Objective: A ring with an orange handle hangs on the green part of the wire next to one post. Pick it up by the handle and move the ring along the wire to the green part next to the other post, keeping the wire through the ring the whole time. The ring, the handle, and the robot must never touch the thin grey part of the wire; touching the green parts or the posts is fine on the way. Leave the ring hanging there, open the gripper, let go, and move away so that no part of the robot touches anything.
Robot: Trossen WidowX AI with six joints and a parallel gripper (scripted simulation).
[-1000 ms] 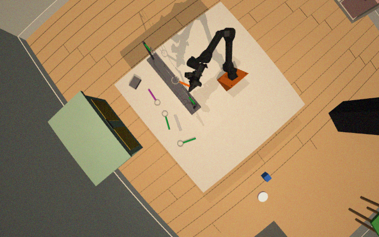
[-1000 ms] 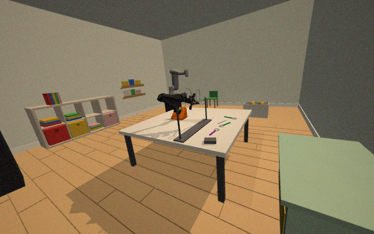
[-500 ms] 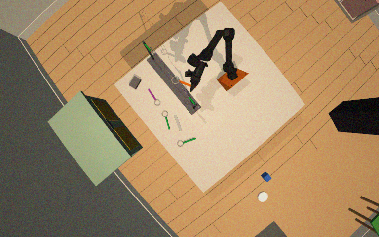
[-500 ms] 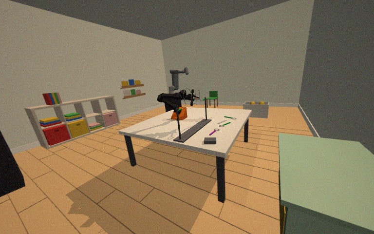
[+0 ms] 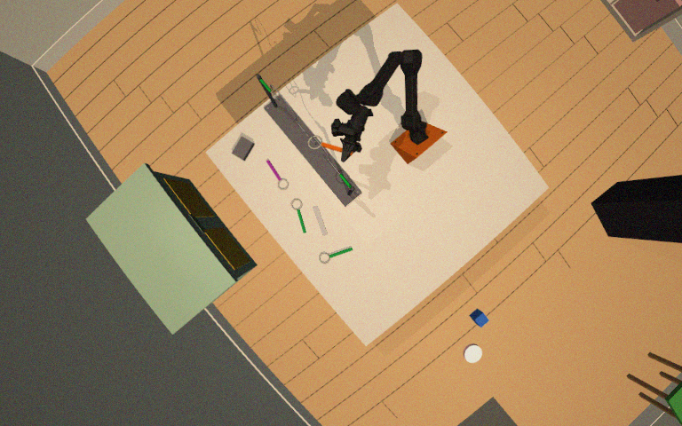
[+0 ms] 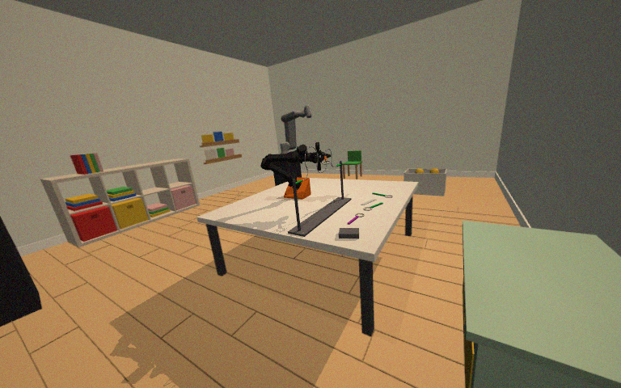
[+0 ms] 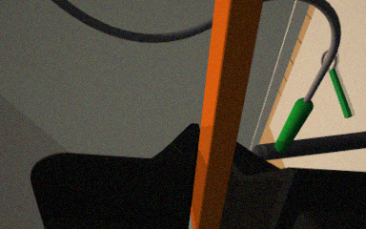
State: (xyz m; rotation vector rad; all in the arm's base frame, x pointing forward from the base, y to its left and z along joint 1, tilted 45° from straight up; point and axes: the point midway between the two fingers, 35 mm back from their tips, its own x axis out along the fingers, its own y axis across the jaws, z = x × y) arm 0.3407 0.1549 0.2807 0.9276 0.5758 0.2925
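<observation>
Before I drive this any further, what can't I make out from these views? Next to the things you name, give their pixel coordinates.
- Ring (image 5: 314, 142) around the wire: top view, too small to tell contact.
- Orange handle's (image 5: 332, 147) (image 7: 224, 95) ring end: wrist view, cut off by the upper edge.
- Handle's grey-wire clearance: exterior view, too small and tangled with the gripper (image 5: 345, 156) (image 6: 329, 155).

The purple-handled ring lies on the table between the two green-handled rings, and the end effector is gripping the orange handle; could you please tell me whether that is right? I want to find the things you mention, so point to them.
Not quite: the top view shows the purple-handled ring (image 5: 273, 169) between the dark block (image 5: 242, 146) and the nearer green-handled ring (image 5: 301, 219). The end effector (image 5: 345, 156) is indeed gripping the orange handle (image 5: 330, 147).
</observation>
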